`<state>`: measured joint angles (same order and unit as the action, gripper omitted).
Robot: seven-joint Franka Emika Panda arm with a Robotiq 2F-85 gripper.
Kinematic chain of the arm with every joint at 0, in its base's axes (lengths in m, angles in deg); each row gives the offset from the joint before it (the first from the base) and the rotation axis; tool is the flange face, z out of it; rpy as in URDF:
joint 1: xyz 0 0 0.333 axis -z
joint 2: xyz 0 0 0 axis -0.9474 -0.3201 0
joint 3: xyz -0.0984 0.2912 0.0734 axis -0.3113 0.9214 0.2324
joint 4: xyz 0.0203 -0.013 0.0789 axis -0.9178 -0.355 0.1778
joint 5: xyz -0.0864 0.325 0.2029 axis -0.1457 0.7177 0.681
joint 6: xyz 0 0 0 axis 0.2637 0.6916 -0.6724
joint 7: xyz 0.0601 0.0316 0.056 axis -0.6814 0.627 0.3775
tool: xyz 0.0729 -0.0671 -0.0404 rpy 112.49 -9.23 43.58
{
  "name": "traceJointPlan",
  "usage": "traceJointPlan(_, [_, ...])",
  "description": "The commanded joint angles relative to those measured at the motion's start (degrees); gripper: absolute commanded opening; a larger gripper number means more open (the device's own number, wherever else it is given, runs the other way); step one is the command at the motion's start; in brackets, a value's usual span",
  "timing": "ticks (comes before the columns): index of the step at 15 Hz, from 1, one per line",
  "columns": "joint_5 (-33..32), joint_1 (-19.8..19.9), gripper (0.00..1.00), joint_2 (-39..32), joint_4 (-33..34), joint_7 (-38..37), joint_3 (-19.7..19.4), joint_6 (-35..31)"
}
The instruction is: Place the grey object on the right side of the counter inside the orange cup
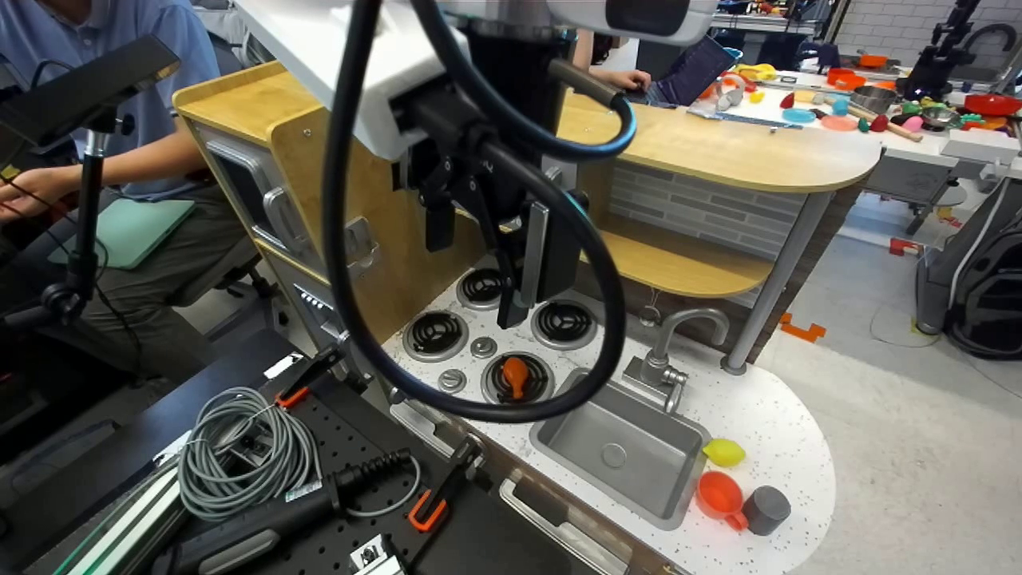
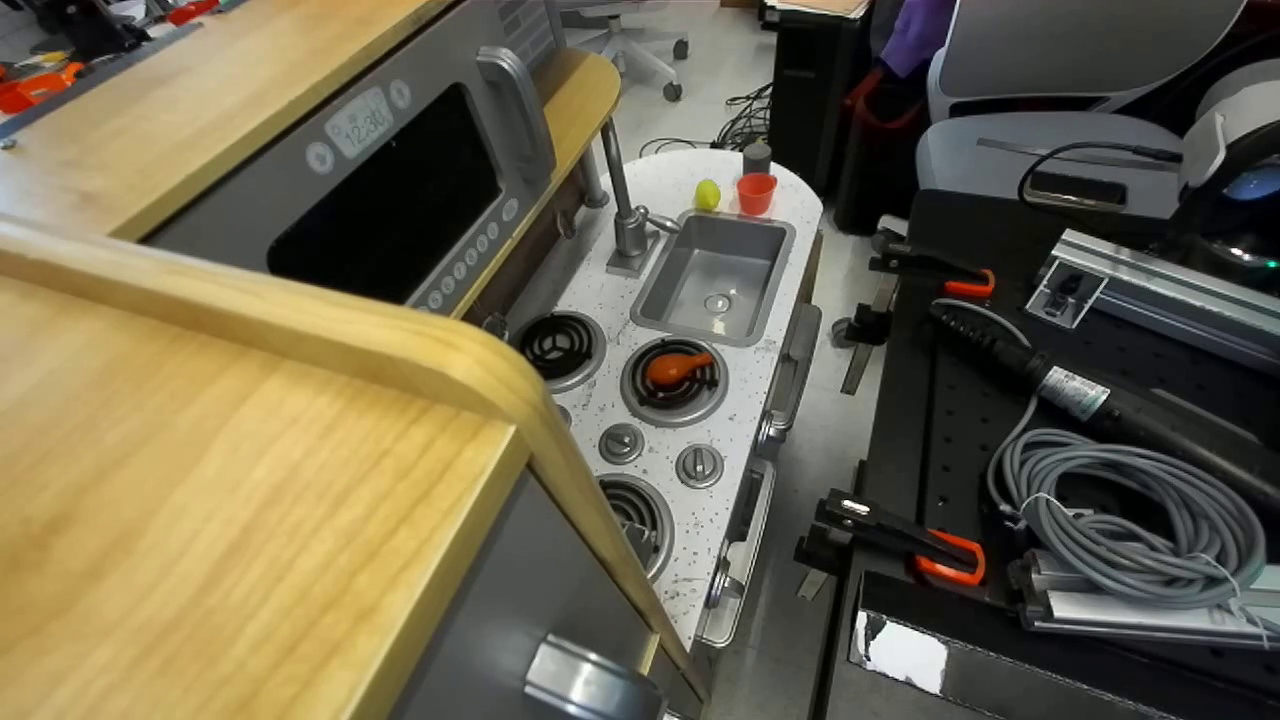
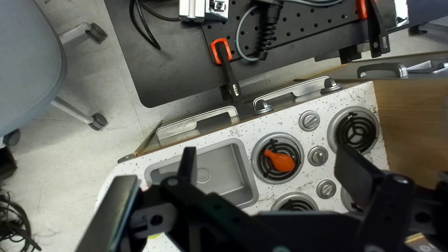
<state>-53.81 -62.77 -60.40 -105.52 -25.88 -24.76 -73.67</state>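
Gripper [image 3: 267,154] over the counter [image 3: 280,122], wrist view

Jaws stand wide apart. An orange object [image 3: 282,162] lies on a burner [image 3: 266,168] near the counter's front edge — just beside the sink [image 3: 220,164], which sits toward the rounded end. Another burner [image 3: 355,132] occupies the front corner at the wooden panel [image 3: 413,129].

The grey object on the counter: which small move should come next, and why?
Probably shift the open end effector over past the sink, towards the grey object, without lowering it yet. The wrist view shows a burner between its jaws, while the grey object sits on the rounded end of the counter, beside the orange cup.
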Motion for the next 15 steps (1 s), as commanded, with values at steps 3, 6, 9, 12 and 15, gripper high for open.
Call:
traceJointPlan(3, [-0.3, 1.0, 1.00, 0.1, -0.3, 0.1, 0.7, -1.1])
traceJointPlan(6, [-1.1, 1.4, 1.00, -1.0, -1.4, 1.4, 0.2, -6.3])
traceJointPlan(9, [-1.6, 2.3, 1.00, -3.8, -2.4, 5.1, -1.3, -13.5])
traceJointPlan(12, [-1.4, 3.6, 1.00, -9.0, -2.6, 13.0, -3.6, -22.2])
traceJointPlan(15, [0.2, 5.6, 1.00, -17.5, -1.0, 19.7, -6.0, -29.9])
